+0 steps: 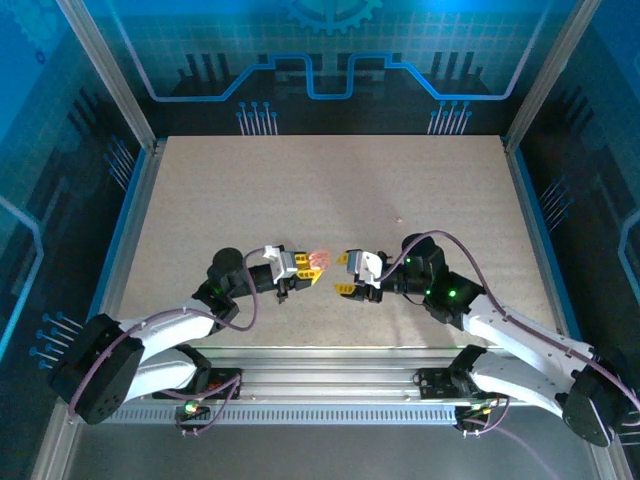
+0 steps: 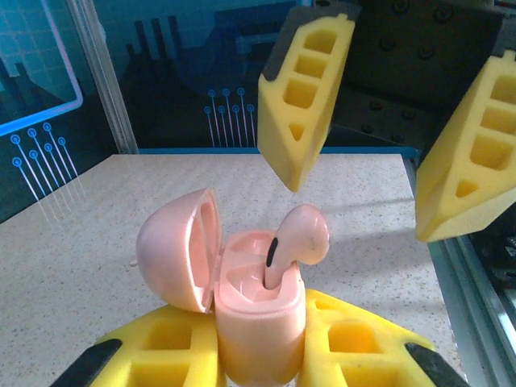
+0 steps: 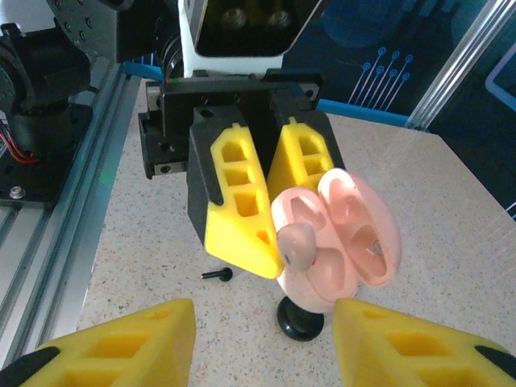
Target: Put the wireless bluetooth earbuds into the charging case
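- Speckled table (image 1: 300, 180) lies under both arms.
- Clenched, the left claw (image 1: 309, 269) grips the pink case (image 2: 254, 314), its lid (image 2: 173, 250) open at 9 o'clock, one earbud (image 2: 297, 240) standing inside.
- Released, the right claw (image 1: 345, 274) hangs at 3 o'clock.

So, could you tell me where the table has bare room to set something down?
Bare: the far half of the speckled beige tabletop, by the back wall, and both side strips by the rails. Crowded: the near middle, where the left gripper, holding the open pink plastic charging case, faces the right gripper over a black round knob and thin black pin.
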Action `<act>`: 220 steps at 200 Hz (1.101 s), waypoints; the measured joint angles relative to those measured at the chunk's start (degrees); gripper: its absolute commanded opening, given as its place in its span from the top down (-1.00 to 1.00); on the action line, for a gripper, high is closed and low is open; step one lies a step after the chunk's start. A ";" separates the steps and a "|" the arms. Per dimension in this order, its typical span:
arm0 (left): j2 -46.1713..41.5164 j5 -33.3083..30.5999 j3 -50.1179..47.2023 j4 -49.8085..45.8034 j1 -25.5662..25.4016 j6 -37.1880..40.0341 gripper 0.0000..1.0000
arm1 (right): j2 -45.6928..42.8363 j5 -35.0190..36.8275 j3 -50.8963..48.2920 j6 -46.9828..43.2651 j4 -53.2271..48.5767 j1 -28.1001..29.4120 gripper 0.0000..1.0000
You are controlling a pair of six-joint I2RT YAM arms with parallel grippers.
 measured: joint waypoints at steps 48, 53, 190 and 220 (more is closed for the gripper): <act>-0.48 -0.02 -0.13 -0.68 0.00 0.09 0.63 | 1.84 -1.55 0.00 0.46 3.30 0.00 0.06; -0.55 -0.02 -0.13 -0.68 -0.02 0.11 0.63 | 2.08 -1.73 0.00 0.48 3.52 0.00 0.07; -2.67 -1.36 -0.35 -3.28 -0.66 0.52 0.63 | 6.73 -6.03 1.22 0.85 5.25 0.04 0.38; -2.97 -1.57 -0.35 -3.30 -0.74 0.52 0.63 | 6.80 -6.88 1.51 0.87 5.22 0.13 0.39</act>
